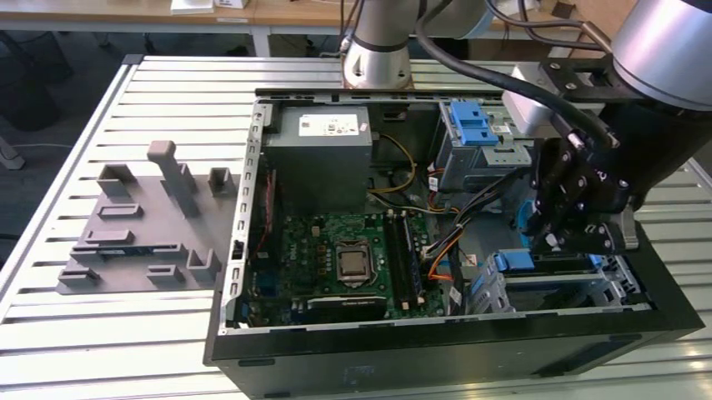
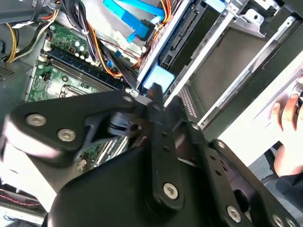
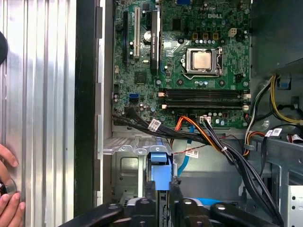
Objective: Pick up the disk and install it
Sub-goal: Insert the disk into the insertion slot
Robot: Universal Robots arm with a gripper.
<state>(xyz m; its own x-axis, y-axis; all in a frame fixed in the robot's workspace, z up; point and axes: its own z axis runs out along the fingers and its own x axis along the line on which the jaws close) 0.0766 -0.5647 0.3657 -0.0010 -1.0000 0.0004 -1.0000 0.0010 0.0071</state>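
Note:
The disk lies in the lower drive cage at the front of the open computer case on the exterior view's right; its bright blue carrier frame shows, while the arm hides most of its body. My gripper hangs right over that cage. In the first wrist view the two black fingers stand close on either side of the blue frame tab of the disk, and the gripper is closing on it. The second wrist view has the gripper against the same blue tab of the disk.
The motherboard fills the case floor, and cable bundles run beside the cage. An upper drive cage with a blue latch stands behind it. A grey slotted stand sits on the table. A person's hand rests outside the case.

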